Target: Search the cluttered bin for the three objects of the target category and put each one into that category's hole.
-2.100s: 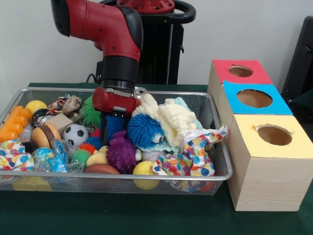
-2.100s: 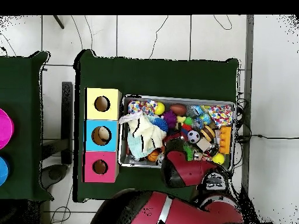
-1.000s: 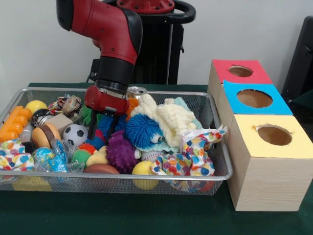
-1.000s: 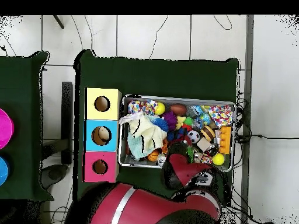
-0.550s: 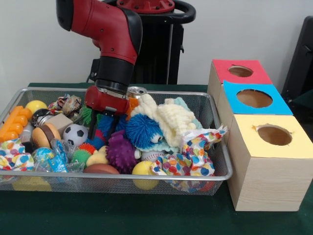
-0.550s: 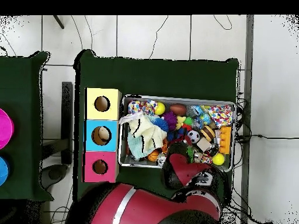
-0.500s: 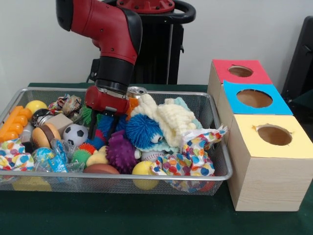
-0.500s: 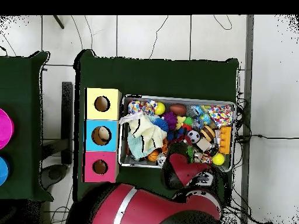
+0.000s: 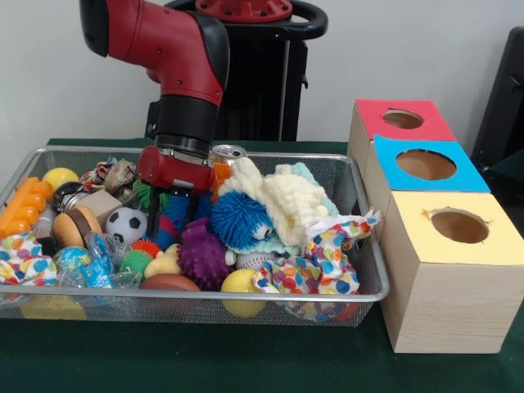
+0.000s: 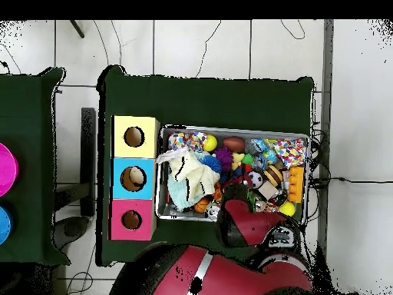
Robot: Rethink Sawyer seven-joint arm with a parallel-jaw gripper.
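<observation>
I see the green-clothed table filling the lower part of the front view, and on it the bin, whose heap of toys fills it wall to wall. At about 3 o'clock from the bin stand three pale wooden boxes in a row; the yellow-topped box is nearest the camera, the blue-topped box is behind it, and the red-topped one is farthest. The hole I am after is the round cut-out in that red top, at roughly 2 o'clock from the bin's middle in the front view. In the overhead view the same hole sits at about 8 o'clock from the bin.

My arm comes down from 12 o'clock over the bin's far half. The gripper hangs with its two dark fingers spread apart, tips down among the toys, and I see nothing held between them. At 3 o'clock from it, close by, lies a blue spiky ball against a cream knitted cloth. At 5 o'clock is a purple spiky ball. At 9 o'clock, just beside the fingers, sits a small soccer ball, with a toy burger further out the same way.
</observation>
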